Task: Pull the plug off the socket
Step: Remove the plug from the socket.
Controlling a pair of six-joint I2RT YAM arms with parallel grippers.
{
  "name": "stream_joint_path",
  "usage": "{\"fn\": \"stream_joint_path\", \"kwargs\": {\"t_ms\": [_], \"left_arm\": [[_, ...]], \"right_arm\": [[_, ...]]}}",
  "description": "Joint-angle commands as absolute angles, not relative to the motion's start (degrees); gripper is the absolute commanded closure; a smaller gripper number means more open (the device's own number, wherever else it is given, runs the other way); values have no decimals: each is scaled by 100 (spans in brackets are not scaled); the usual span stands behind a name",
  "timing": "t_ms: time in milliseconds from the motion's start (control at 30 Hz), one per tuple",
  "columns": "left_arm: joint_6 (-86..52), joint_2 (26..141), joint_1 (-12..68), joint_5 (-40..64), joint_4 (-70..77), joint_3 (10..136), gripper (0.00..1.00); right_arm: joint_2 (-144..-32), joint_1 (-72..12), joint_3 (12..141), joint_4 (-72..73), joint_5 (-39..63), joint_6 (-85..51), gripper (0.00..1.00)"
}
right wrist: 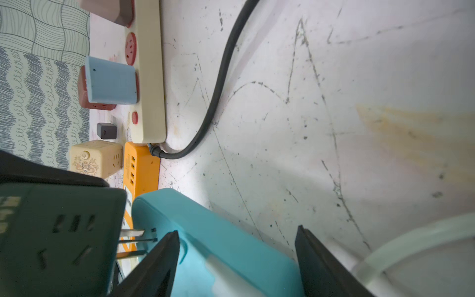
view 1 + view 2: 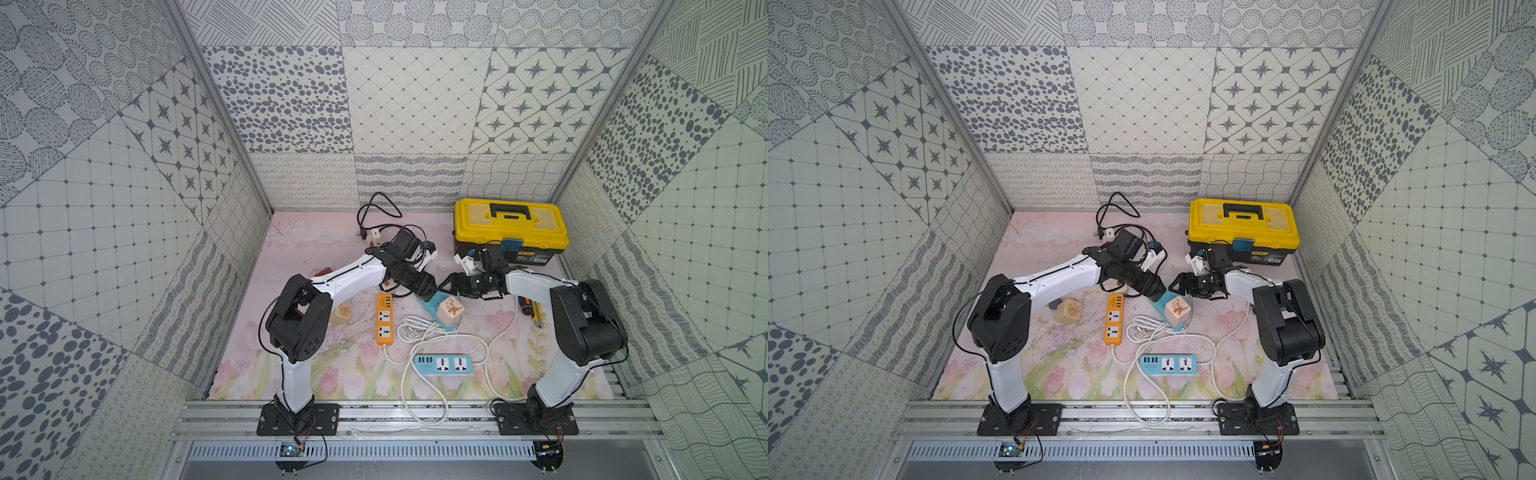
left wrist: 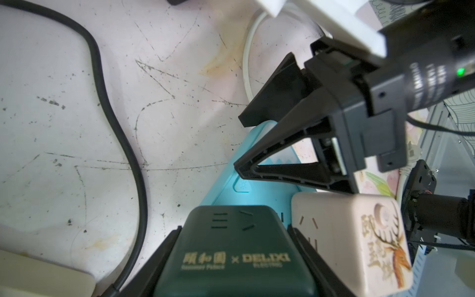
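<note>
Currently the L gripper (image 3: 234, 228) is gripping the dark-green plug (image 3: 231, 262) by two opposite sides. Its fingers (image 3: 164, 246) are lying flat against the plug, jaws roughly half open w/ the plug filling the gap. In both top views the teal strip (image 2: 430, 309) is lying w/ its long axis running diagonally, far-left to near-right, and the plug is sitting over its far-left end. The prongs (image 1: 133, 240) are pointing straight at the strip's socket face, w/ the prong axis running square to that face. The plug body is standing just off the strip, w/ bare prongs showing across the gap in the R wrist view. Their tips are reaching the slots, but can't tell if they're in or out. The R gripper (image 1: 236, 230) is straddling the same strip just beside the plug, one finger (image 1: 159, 259) on each side, jaws part open and clamping the strip btwn them. A deer cube (image 3: 359, 244) is sitting on the strip right next to the plug, toward the near-right end. In both top views the two grippers are meeting almost tip to tip above the strip.
</note>
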State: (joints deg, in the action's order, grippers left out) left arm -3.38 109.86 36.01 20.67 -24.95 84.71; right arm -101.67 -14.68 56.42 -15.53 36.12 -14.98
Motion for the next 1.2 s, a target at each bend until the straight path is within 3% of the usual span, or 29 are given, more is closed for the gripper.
{"fn": "stream_joint_path", "kwargs": {"t_ms": [0,233,333,433,600,700,800,933,1067,1167], "left_arm": [[-195,10935,3578,2742,-1512,8640,77],[-701,10894,3381,3165,-1349,8649,76],[-1562,11444,3060,3691,-2337,9432,76],[-1624,12140,3037,3099,-4129,10600,78],[-1136,12552,3399,2020,-5552,11665,78],[-212,12387,3830,1533,-5597,11710,77],[1032,11742,4292,772,-4601,10707,76],[1160,11213,4121,977,-3840,9909,74],[-129,11787,3638,2005,-5178,10951,75],[-874,11988,3507,2525,-5365,11127,76]], "right_arm": [[-10380,-1638,5872,-1962,3509,-1240,25],[-10510,-1849,6003,-2404,2874,-931,27],[-10430,-1920,6000,-2480,2665,-820,27],[-10308,-2006,5970,-2414,2664,-742,26],[-10213,-2131,6004,-2333,2666,-669,24],[-10221,-2145,6020,-2269,2725,-693,23],[-10256,-2140,6033,-2300,2696,-720,23],[-10127,-2052,5914,-2259,2575,-836,22],[-9651,-1910,5678,-2063,2341,-955,20],[-9019,-1842,5557,-2032,2009,-989,17]]}}
